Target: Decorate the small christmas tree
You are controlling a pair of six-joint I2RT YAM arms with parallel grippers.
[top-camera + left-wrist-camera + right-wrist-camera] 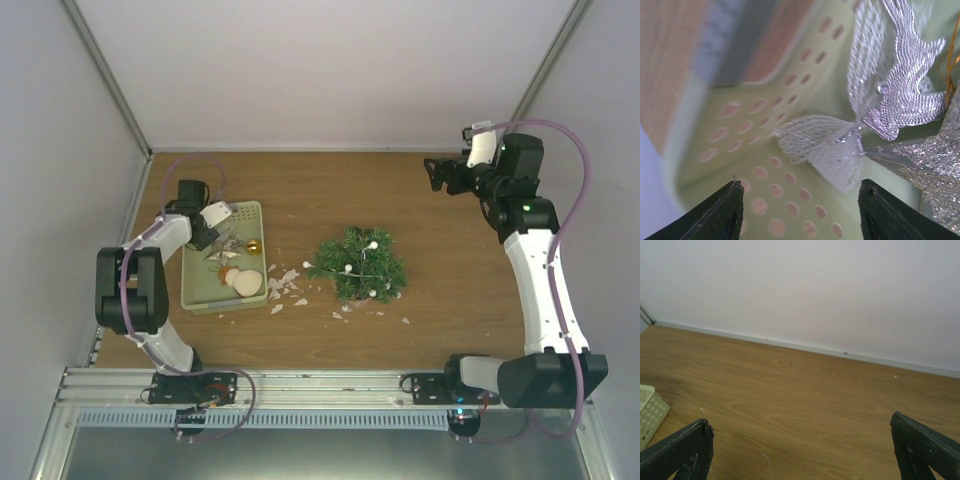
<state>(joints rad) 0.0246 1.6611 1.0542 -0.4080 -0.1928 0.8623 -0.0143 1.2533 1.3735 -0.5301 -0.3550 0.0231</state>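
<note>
The small christmas tree point(358, 264) stands mid-table, dark green with a few white balls on it. A pale green tray point(200, 295) at the left holds a silver ornament point(224, 256), a gold ball point(253, 246) and cream-coloured pieces point(246, 281). My left gripper point(216, 240) is down in the tray, open and empty, just short of a silver mesh bow ornament point(830, 145) and a glittery silver piece point(932, 165). My right gripper point(436, 172) is open and empty, raised at the far right, away from the tree.
White scraps point(288, 288) lie on the wooden table between the tray and the tree, and in front of the tree point(406, 321). The tray's corner point(650, 412) shows in the right wrist view. White walls enclose the table on three sides.
</note>
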